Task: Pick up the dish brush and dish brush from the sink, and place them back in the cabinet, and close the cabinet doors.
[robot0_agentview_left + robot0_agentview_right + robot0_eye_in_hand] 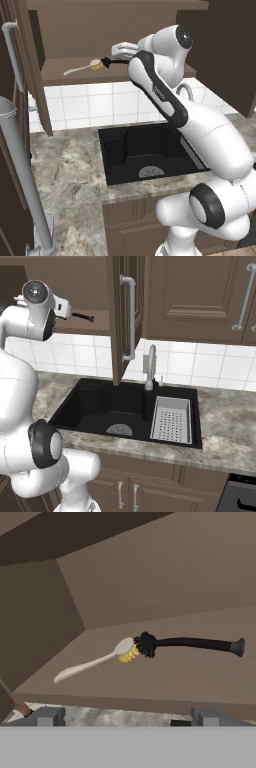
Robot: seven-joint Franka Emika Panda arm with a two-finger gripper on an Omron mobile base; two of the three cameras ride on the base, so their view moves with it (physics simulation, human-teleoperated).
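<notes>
Both dish brushes lie head to head on the open cabinet's shelf (60, 77). The whitish-handled brush (90, 663) with yellow bristles lies to the left, and the black-handled brush (192, 644) to the right. In the left base view the whitish brush (80, 68) and the black brush (115, 62) rest near the shelf's front edge. My gripper (127, 717) hangs open and empty just in front of the shelf, apart from both brushes. The black sink (115, 155) below holds no brush. The cabinet doors (122, 331) stand open.
A grey faucet (150, 367) rises behind the sink (85, 401), and a grey perforated basket (171, 418) sits in its right half. The open door's silver bar handle (131, 316) hangs over the basin. The left door handle (12, 50) and a thick grey bar (25, 170) stand close at left.
</notes>
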